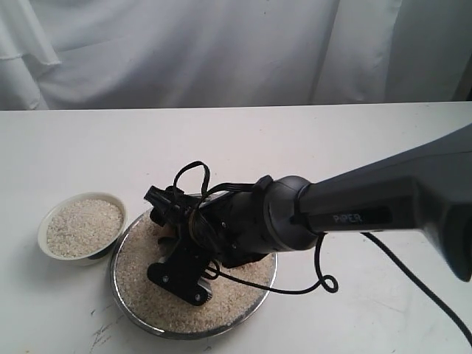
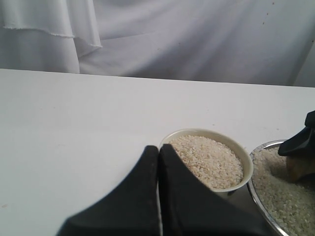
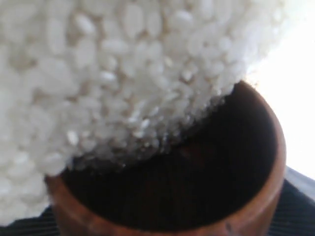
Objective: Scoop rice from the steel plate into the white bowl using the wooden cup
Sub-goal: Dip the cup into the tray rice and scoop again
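White table (image 1: 295, 140), cloth backdrop (image 1: 221, 51): the wooden cup (image 3: 197, 182) is clamped between the right gripper (image 1: 166, 225) jaws, its mouth tipped into rice (image 3: 98, 73) on the steel plate (image 1: 113, 276) near the front edge. Just left stands the white bowl (image 2: 247, 167), holding rice. The left gripper (image 2: 158, 162) jaws are together.

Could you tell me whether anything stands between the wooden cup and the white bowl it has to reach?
Nothing visible does. The wooden cup is down in the rice on the steel plate, and the white bowl stands right beside that plate's rim. The shut left gripper is not between them.
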Motion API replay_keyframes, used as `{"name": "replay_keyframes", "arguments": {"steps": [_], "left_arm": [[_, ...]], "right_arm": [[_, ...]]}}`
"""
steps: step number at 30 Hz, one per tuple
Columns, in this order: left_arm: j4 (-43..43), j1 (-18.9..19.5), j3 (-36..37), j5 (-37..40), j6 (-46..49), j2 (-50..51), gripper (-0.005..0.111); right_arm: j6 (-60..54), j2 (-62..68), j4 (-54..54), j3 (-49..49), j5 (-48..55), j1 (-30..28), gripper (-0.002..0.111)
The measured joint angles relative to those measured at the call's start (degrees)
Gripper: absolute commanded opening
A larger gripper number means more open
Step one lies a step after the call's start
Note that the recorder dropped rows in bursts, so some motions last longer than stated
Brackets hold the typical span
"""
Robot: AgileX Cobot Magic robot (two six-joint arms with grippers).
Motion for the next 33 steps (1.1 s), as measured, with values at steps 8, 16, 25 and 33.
{"name": "replay_keyframes", "arguments": {"steps": [8,16,25,33], "left_arm": [[0.00,0.00,0.00,0.00,0.00,0.00,0.000],[0.00,0.00,0.00,0.00,0.00,0.00,0.000],[0.00,0.00,0.00,0.00,0.00,0.00,0.000],[0.00,0.00,0.00,0.00,0.00,0.00,0.000]], "right_arm": [[-0.92,-0.35,2.81,0.09,0.00,0.00,0.000],[-9.01,-1.35,13.96,0.37,0.00,0.00,0.000],[-18.51,-1.89,25.06,0.37,0.35,0.00,0.000],[-27.57,-2.24,35.11,0.37,0.97,0.00,0.000]]}}
